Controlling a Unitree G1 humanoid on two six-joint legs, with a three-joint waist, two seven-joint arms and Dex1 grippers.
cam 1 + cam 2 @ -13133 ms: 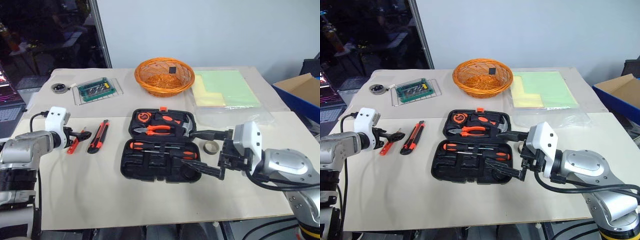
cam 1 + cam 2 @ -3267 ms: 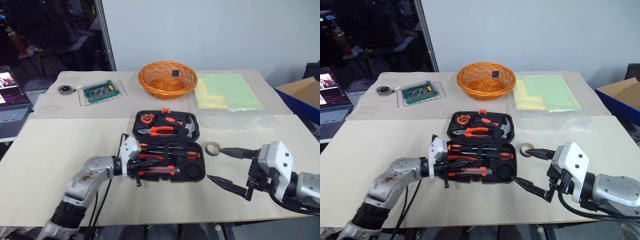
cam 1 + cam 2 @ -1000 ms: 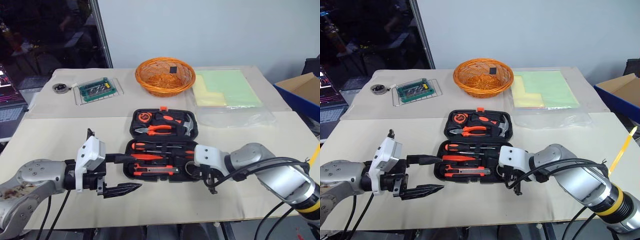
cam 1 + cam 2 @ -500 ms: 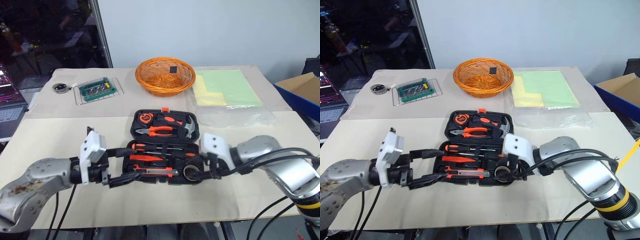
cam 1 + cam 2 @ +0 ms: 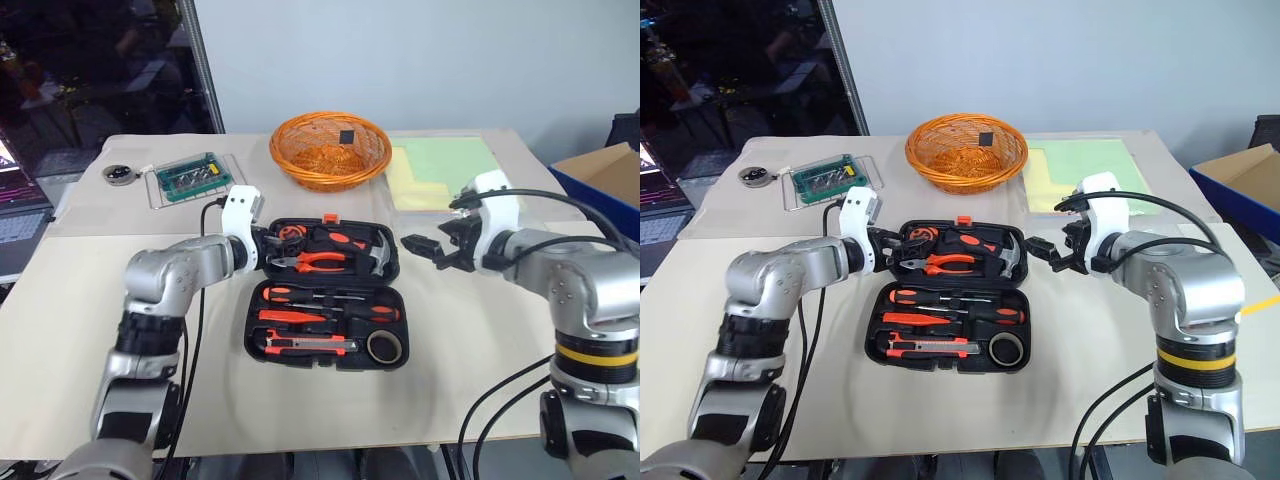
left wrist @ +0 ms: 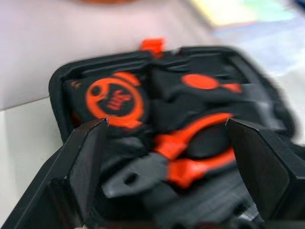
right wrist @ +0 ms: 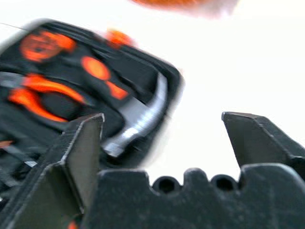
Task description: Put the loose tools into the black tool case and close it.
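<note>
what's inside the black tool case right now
The open black tool case holds screwdrivers, a utility knife, a tape roll, pliers and a hammer. Anything beneath them is covered.

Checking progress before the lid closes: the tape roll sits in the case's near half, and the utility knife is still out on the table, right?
Not quite. The tape roll does sit in the black tool case, but the utility knife is in that near half too, beside it, as the left eye view shows.

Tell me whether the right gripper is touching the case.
Apart. In the left eye view, bare table shows between the right gripper and the case's right edge; its jaws stand open.
</note>
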